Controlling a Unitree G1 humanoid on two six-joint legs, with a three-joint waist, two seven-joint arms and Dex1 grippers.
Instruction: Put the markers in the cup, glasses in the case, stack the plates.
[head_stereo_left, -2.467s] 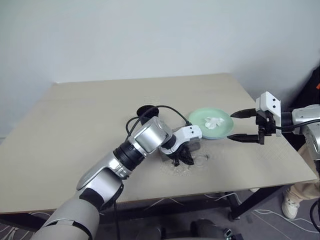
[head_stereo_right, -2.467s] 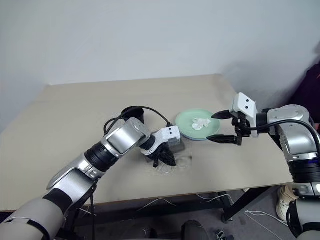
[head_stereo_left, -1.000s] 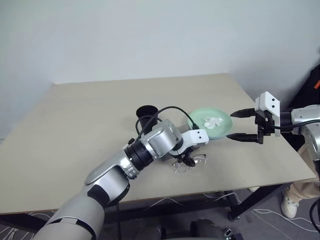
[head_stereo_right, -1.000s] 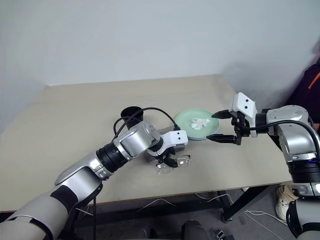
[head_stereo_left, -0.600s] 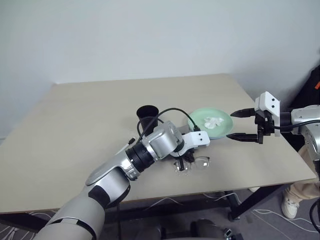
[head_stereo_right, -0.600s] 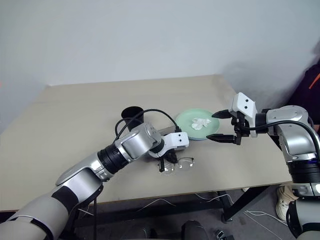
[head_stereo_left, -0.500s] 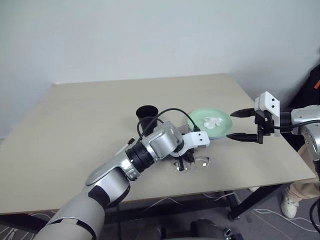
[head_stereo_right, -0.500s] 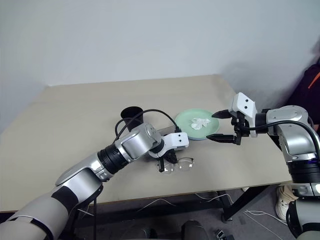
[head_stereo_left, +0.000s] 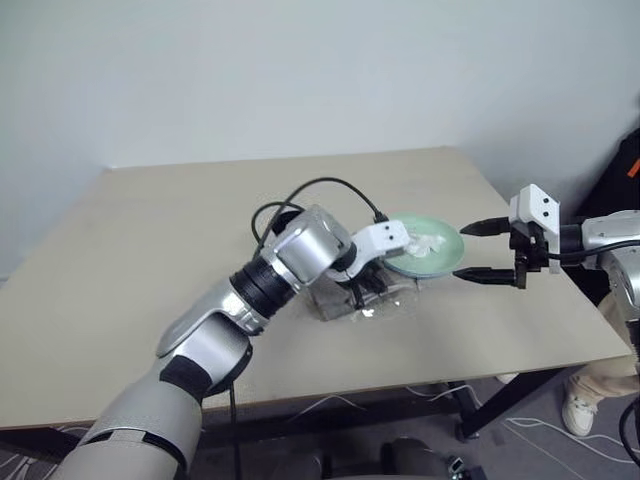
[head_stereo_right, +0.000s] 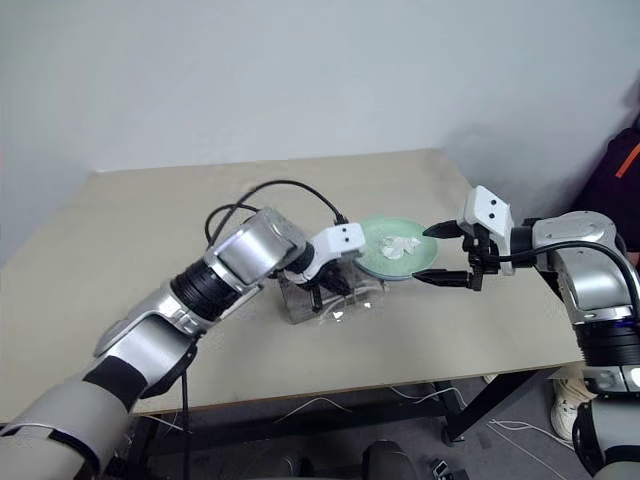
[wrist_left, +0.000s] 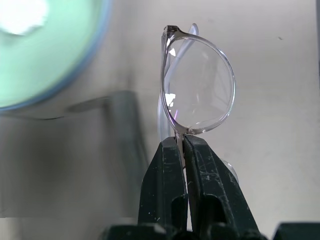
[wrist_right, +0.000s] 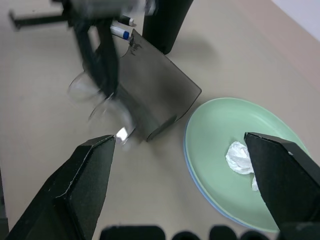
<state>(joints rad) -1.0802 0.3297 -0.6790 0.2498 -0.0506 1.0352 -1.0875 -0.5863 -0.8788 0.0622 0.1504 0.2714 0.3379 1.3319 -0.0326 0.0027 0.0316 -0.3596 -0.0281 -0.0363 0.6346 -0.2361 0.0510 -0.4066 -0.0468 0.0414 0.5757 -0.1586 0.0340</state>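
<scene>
Left wrist view puts me right on the left gripper (wrist_left: 182, 150): its two black fingers are pressed together on the bridge of the glasses (wrist_left: 197, 90), so the clear frame is pinched and stands up above the fingertips, one lens fully facing the camera. From the head camera I see the same gripper (head_stereo_left: 362, 292) holding the glasses (head_stereo_left: 385, 300) off the tabletop (head_stereo_left: 150, 250), low over the grey case (head_stereo_left: 335, 300), which lies open just beside the plates (I cannot tell whether the frame touches the case).

Beyond the case, the mint green plate (head_stereo_left: 425, 248) sits on the light blue plate (wrist_right: 192, 172), whose rim peeks out underneath, and a crumpled white tissue (head_stereo_left: 428, 242) lies in the green one. The black cup (wrist_right: 167, 22) stands behind the case, mostly hidden by my left arm in the head views. In the right wrist view the markers (wrist_right: 120, 31) show next to the cup's base, a blue cap and a black cap visible, though their exact placement is hard to read.

My right gripper (head_stereo_left: 482, 250) hovers at the far side of the plates with its fingers spread wide, holding nothing.
</scene>
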